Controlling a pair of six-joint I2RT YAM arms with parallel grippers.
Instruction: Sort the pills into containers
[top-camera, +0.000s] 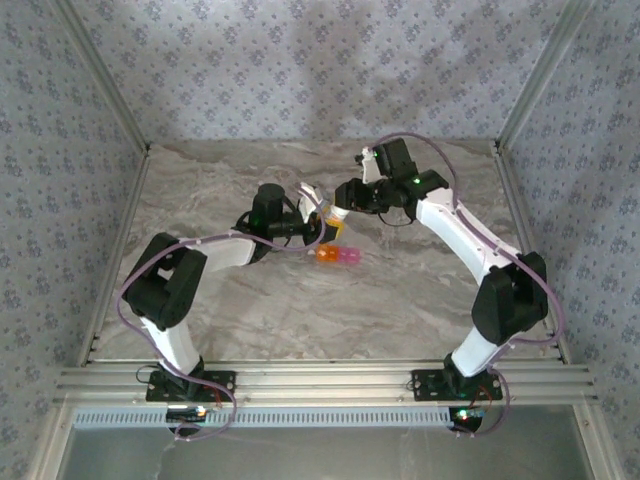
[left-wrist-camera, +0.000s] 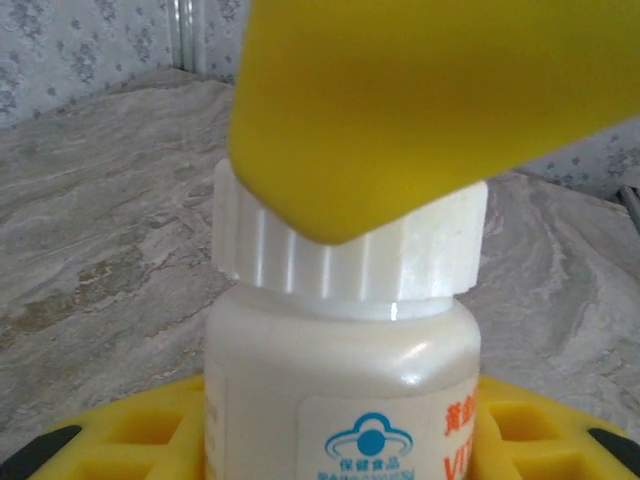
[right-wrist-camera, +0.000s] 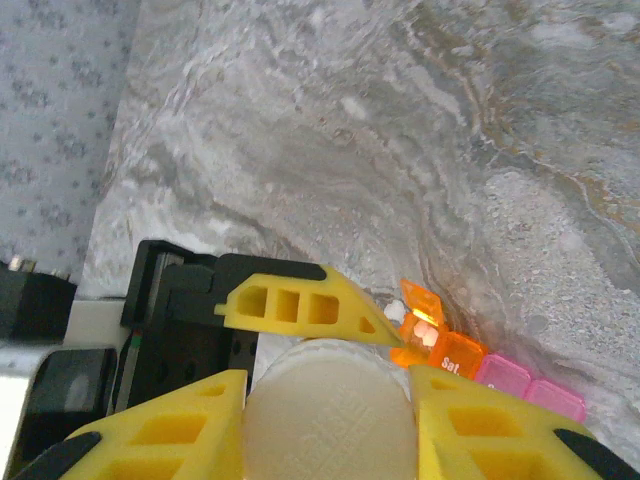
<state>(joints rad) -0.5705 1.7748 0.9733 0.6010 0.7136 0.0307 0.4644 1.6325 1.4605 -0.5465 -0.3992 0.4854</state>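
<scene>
Containers (right-wrist-camera: 480, 365), orange with its lid up and pink alongside, lie on the table (right-wrist-camera: 400, 150) just beyond the right gripper (right-wrist-camera: 330, 410) jaws. Pills seem to be inside the open one, though they look tiny here. Sorting has begun, but the white bottle (left-wrist-camera: 340, 390) is capped. The left gripper (left-wrist-camera: 340, 445) clamps its body, and the right, reaching down, pinches the cap (right-wrist-camera: 330, 425).
</scene>
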